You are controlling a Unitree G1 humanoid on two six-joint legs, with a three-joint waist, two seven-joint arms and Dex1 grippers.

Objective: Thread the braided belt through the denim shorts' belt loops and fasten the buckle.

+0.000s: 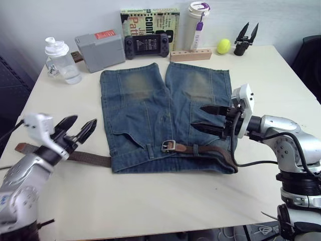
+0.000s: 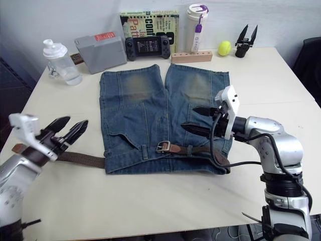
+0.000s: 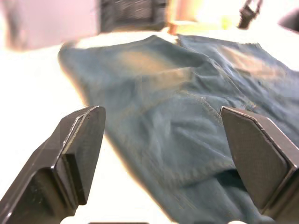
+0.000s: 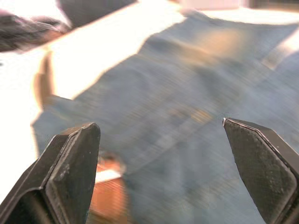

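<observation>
Both hands are released and grasp nothing: left hand (image 1: 80, 129) hovers over the braided belt (image 1: 90, 158) where it trails onto the table (image 1: 165, 201), and right hand (image 1: 204, 118) hangs over the denim shorts (image 1: 150, 115) near their waistband. Across that near waistband the belt runs through belt loops (image 1: 196, 148), the buckle (image 1: 168, 146) lying at mid-waist. Farther back stand a bottle (image 1: 60, 61), a grey box (image 1: 100, 51) and a yellow ball (image 1: 223, 46).

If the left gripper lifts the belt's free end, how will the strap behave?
Probably floppy: the belt lies flat and limp on the table, curving along the waistband of the shorts. Pulling may drag the shorts, since it seems to run under the denim. The buckle would likely weigh its end down.
</observation>
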